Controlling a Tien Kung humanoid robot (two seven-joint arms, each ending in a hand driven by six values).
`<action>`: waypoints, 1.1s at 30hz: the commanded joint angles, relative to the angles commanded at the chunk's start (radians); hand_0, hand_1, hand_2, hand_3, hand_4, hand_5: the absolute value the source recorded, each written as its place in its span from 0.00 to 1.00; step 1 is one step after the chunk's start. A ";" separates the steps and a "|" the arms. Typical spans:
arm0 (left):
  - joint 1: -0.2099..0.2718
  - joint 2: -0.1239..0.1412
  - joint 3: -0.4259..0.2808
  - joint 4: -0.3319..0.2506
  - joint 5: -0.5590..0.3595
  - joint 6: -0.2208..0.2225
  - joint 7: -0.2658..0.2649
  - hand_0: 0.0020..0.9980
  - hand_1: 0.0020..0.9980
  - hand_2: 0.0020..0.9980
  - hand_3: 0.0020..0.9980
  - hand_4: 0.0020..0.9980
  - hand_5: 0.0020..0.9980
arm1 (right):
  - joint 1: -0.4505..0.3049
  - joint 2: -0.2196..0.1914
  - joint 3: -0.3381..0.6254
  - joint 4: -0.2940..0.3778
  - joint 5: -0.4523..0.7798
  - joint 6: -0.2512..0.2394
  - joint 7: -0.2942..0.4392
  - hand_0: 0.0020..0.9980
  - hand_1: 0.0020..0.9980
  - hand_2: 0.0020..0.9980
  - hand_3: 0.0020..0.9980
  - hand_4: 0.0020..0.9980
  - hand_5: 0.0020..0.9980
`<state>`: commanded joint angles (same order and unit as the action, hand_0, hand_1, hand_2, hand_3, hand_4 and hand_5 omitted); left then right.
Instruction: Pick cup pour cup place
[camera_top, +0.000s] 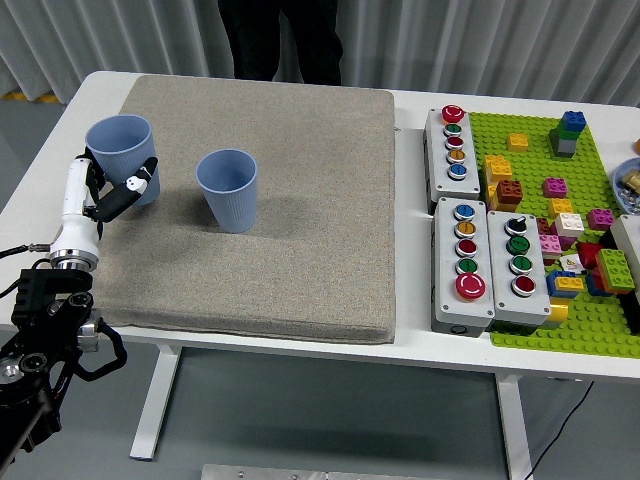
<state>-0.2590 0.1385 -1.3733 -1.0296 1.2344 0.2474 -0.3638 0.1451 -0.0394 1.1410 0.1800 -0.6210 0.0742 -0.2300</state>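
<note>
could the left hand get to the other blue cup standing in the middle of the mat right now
Probably not at once: the left hand is wrapped around the blue cup at the mat's left side. The path itself looks free, since only bare mat lies between it and the second cup to its right.

Bright, even overhead light; soft shadows, perhaps slight edge distortion.
</note>
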 joint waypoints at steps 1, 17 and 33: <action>-0.001 -0.004 0.007 0.006 -0.001 0.007 -0.005 0.63 0.65 0.75 0.74 0.50 0.00 | 0.000 0.000 0.000 0.000 0.000 0.000 0.000 0.68 0.68 0.69 0.65 0.44 0.18; 0.001 -0.026 0.060 0.073 -0.029 0.030 -0.007 0.65 0.66 0.75 0.74 0.51 0.00 | 0.007 -0.003 0.000 0.000 0.002 0.000 0.001 0.68 0.68 0.69 0.65 0.45 0.18; 0.012 -0.012 0.064 0.057 -0.022 -0.021 -0.017 0.67 0.69 0.78 0.75 0.71 0.06 | 0.008 -0.005 0.002 0.000 0.000 0.000 0.002 0.68 0.68 0.69 0.65 0.45 0.18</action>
<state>-0.2469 0.1265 -1.3090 -0.9725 1.2123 0.2263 -0.3805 0.1531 -0.0443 1.1430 0.1800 -0.6206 0.0741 -0.2280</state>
